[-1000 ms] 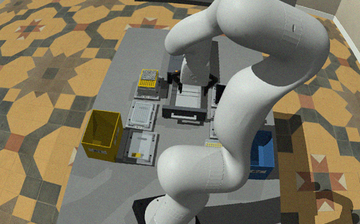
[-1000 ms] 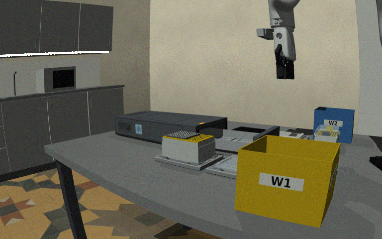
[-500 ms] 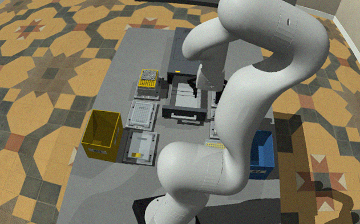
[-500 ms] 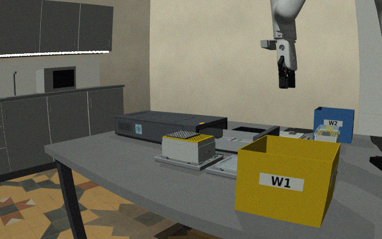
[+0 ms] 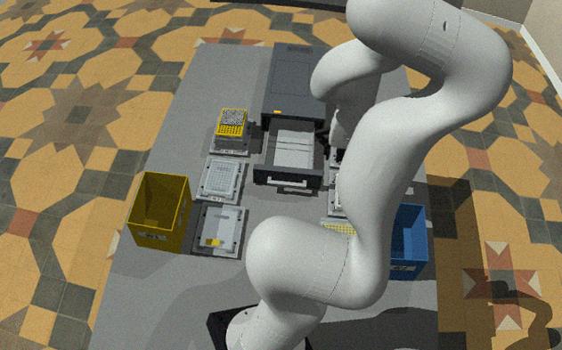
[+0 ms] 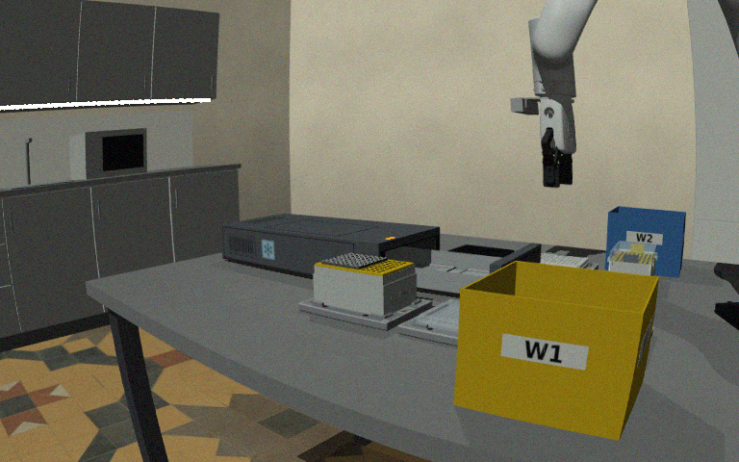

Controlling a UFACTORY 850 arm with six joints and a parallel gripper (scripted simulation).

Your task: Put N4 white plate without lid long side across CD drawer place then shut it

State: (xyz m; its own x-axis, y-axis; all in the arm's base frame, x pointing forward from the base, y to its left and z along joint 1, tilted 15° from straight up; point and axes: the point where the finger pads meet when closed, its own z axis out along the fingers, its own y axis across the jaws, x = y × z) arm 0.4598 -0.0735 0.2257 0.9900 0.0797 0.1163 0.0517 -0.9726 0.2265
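Observation:
The dark cooler CD point(image 5: 296, 88) stands at the back of the bench, and its drawer point(image 5: 290, 152) is pulled out and holds nothing. Its orange lamp point(image 5: 276, 111) is lit. The cooler point(image 6: 326, 240) and drawer point(image 6: 473, 267) also show in the exterior view. A white plate point(image 6: 567, 260) lies in the nest row to the right of the drawer; in the top view the arm hides most of it point(image 5: 338, 196). I cannot read the nest labels. My gripper point(image 6: 556, 173) hangs open and empty, high above that right row, pointing down.
The left row holds a yellow-topped tip box point(image 5: 231, 125), a clear plate point(image 5: 220, 176) and a lidded nest point(image 5: 219, 227). The yellow bin W1 point(image 5: 157, 216) stands at the left, the blue bin W2 point(image 5: 409, 239) at the right. A small yellow-grid box point(image 6: 631, 258) sits before W2.

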